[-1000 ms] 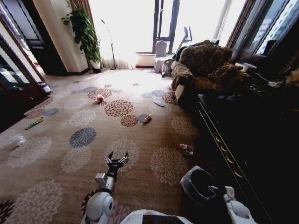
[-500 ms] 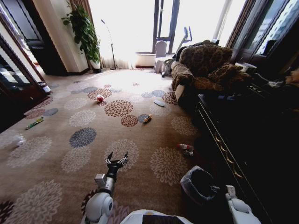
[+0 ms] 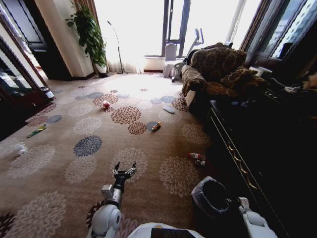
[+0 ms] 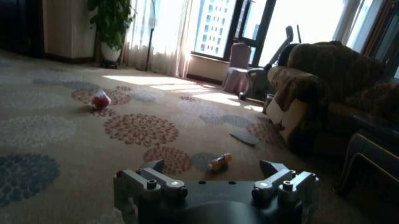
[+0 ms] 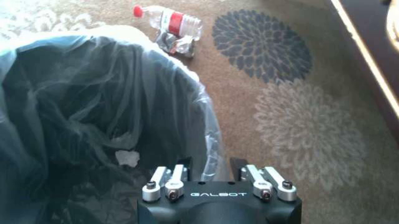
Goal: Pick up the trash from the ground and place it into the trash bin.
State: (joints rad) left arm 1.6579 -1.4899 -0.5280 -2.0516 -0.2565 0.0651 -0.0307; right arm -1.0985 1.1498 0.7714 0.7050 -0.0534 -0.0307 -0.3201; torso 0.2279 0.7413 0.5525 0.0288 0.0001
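Litter spread over the flowered carpet, bin at my right

Carpet (image 3: 59, 163) carries everything. I see the trash bin (image 3: 210, 197), bag-lined, just beside my right gripper (image 5: 210, 171), which sits at its rim with jaws half shut on nothing. My left gripper (image 3: 124, 170) hovers low, fingers spread. A clear bottle with a red cap (image 5: 167, 19) lies near the bin; the orange-yellow bottle (image 4: 219, 161) and pink-white wad (image 4: 100, 99) lie farther off.

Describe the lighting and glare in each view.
Head view: the window is blown out white, washing the far carpet; the cabinet sits in deep shadow. Left wrist view: backlit, sunlit carpet patches. Right wrist view: evenly lit, trash bin interior dark.
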